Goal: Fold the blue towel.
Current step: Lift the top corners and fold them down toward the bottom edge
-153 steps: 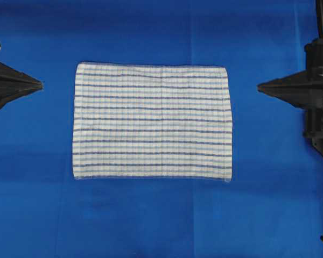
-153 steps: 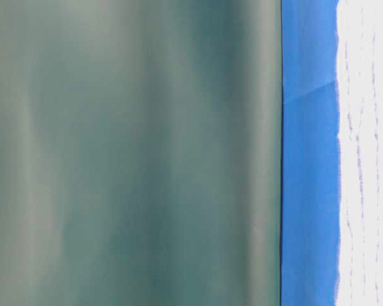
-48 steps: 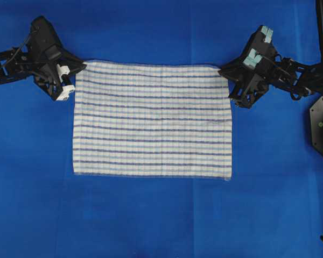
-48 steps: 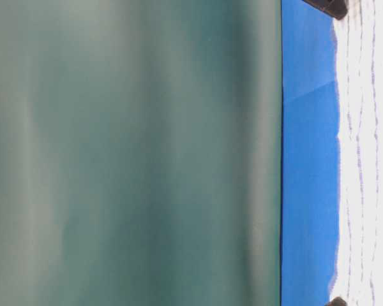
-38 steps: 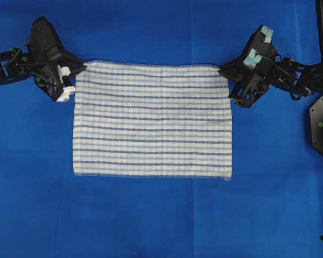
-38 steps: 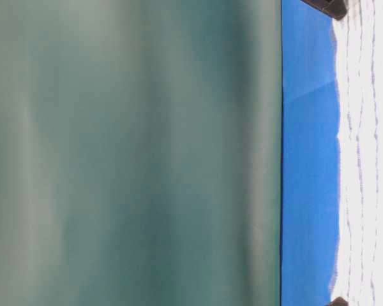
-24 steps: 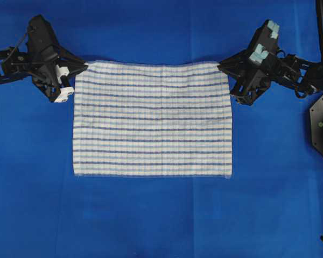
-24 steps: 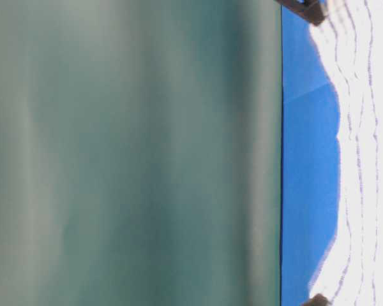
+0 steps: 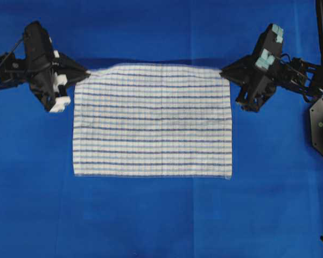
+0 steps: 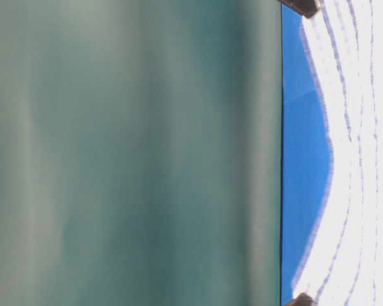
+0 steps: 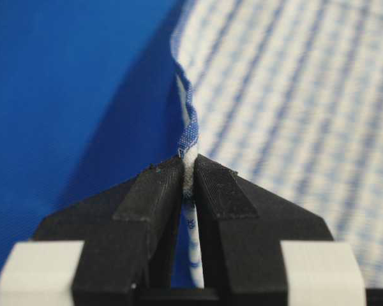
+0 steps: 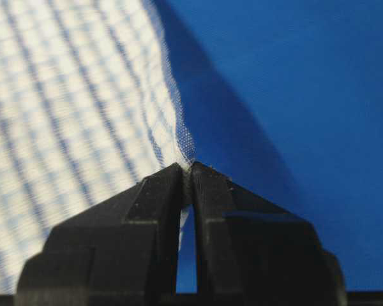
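1. Blue towel (image 9: pixel 152 123), white with thin dark-blue and light-blue stripes, spreads as a wide rectangle over the middle of the counter (image 9: pixel 151 220), which wears a plain solid-blue covering. Its near edge and both near corners lie flat. The far edge is raised off the covering at its two corners, sags between them, and throws a dark shadow behind it. The table-level view shows that edge curving up toward each claw.
2. Bare blue covering runs on every side of the towel: a wide strip in front, narrower bands to either side, and a strip behind the far edge. No container shows in any view.
3. Left claw (image 9: pixel 86 72) is at the far left corner, pressed together on the cloth. The left wrist view shows the hem pinched between the two black fingers (image 11: pixel 154 191).
4. Right claw (image 9: pixel 223 70) is at the far right corner, likewise pinching the corner. The right wrist view shows a tuft of weave caught between its fingertips (image 12: pixel 163 185).
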Available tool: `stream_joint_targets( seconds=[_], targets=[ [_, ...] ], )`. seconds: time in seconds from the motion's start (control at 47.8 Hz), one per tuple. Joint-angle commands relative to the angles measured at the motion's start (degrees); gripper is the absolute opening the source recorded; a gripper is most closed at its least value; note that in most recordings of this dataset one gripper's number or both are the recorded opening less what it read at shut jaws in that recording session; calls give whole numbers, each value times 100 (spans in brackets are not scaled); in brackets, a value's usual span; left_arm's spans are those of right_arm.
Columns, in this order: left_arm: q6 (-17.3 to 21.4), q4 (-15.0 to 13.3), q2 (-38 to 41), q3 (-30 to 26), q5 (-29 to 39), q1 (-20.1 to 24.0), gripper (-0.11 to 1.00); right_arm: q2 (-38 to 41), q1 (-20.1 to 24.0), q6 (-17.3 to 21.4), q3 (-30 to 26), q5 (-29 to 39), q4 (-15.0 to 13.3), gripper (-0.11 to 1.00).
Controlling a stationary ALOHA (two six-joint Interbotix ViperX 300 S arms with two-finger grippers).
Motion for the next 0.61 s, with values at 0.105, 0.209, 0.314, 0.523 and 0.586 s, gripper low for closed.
stream_joint_targets(
  seconds=[0.105,0.209,0.314,0.523,0.586],
  targets=[
    [-88,9,-642,114,44,-545,5,-712,396,88,62,510,237,8],
    [-176,9,-923,220,132,-817,5,-1063,650,123,105,721,334,8],
    [-360,9,-1195,299,149,-1081,5,-1371,905,123,185,853,492,8],
    [-642,9,-1626,483,149,-1775,5,-1758,1450,132,325,1028,958,8],
    [-729,9,-1679,510,149,-2013,5,-1793,1608,132,334,1046,1055,8]
  ],
)
